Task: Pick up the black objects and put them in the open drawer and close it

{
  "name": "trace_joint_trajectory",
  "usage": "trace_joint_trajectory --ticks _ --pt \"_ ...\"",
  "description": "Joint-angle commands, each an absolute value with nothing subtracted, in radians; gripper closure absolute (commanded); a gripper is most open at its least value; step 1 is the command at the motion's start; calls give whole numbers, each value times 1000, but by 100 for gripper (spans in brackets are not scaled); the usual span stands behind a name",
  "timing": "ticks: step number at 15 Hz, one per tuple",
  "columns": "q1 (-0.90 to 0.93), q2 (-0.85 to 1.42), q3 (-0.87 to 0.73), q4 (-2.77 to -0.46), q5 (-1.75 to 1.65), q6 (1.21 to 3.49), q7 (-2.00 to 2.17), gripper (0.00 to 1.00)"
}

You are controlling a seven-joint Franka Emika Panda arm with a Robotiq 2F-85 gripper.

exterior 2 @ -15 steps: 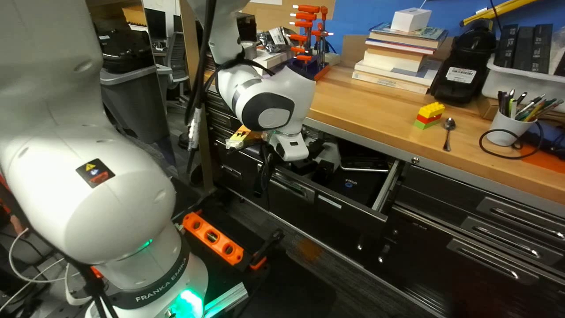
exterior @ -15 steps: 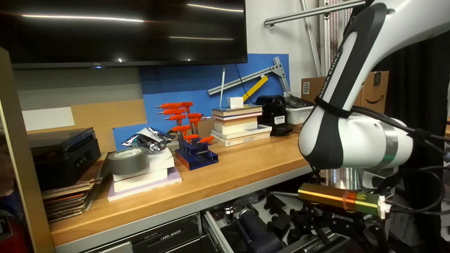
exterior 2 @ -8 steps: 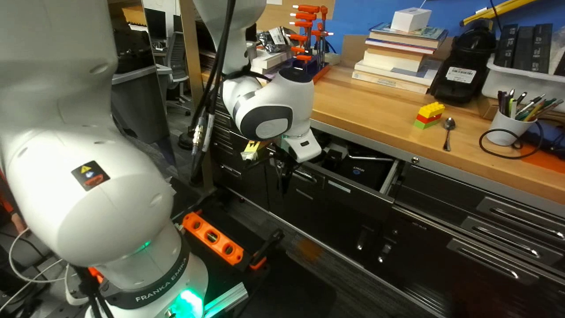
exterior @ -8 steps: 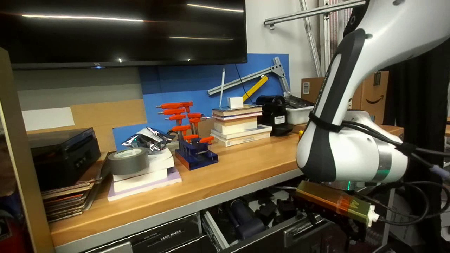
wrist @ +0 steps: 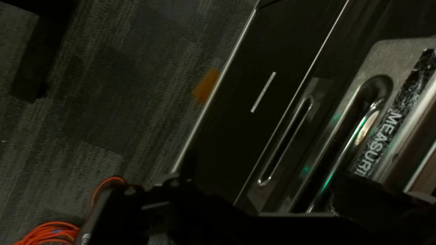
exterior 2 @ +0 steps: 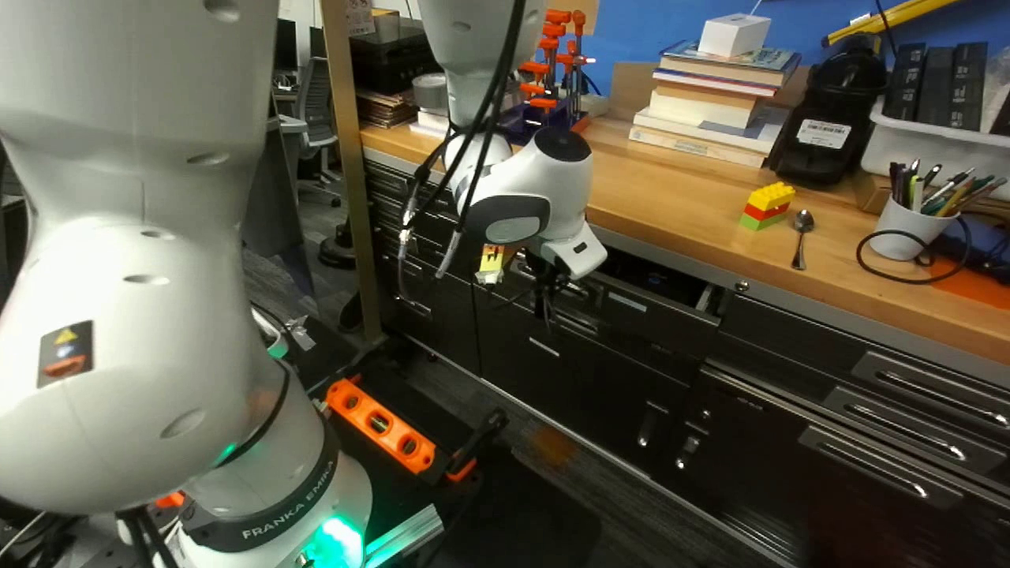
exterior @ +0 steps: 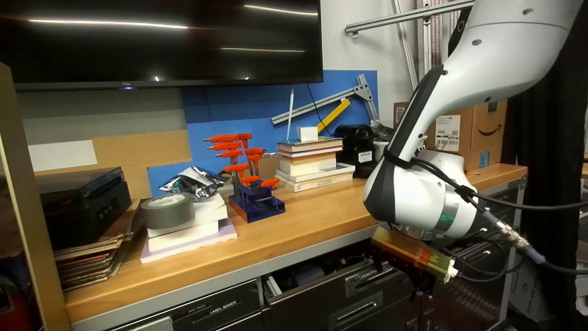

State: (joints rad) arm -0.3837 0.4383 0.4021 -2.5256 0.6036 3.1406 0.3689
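Wrist view shows the jaws spread and empty near the drawer (exterior: 324, 290), which stands part-open beneath the tabletop (exterior: 317, 211); black objects (exterior: 342, 263), barely discernible, lie inside. Closing seems the step in hand; the next move calls for a steady push toward the far side.

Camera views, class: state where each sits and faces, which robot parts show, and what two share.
In an exterior view: beside the brown wooden worktop, facing the black wall screen; shows white robot arm, black gripper.
In an exterior view: near the white base, facing black metal cabinets; shows base, arm, gripper.
Wrist view: wrist-mounted, facing down past cabinets to grey carpet; shows gripper.
Both exterior views share worktop, arm, partly open black drawer.
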Motion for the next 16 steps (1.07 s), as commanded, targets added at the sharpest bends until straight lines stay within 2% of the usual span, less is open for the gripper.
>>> trace_joint_trajectory --ticks 1,6,11,16 --pt "-514 606 511 -2395 577 3204 249 0" --pt "-594 706 580 -2316 536 3223 163 0" --pt "-598 745 586 -2312 523 3234 125 0" --pt "-570 689 571 -2357 528 3253 134 0"
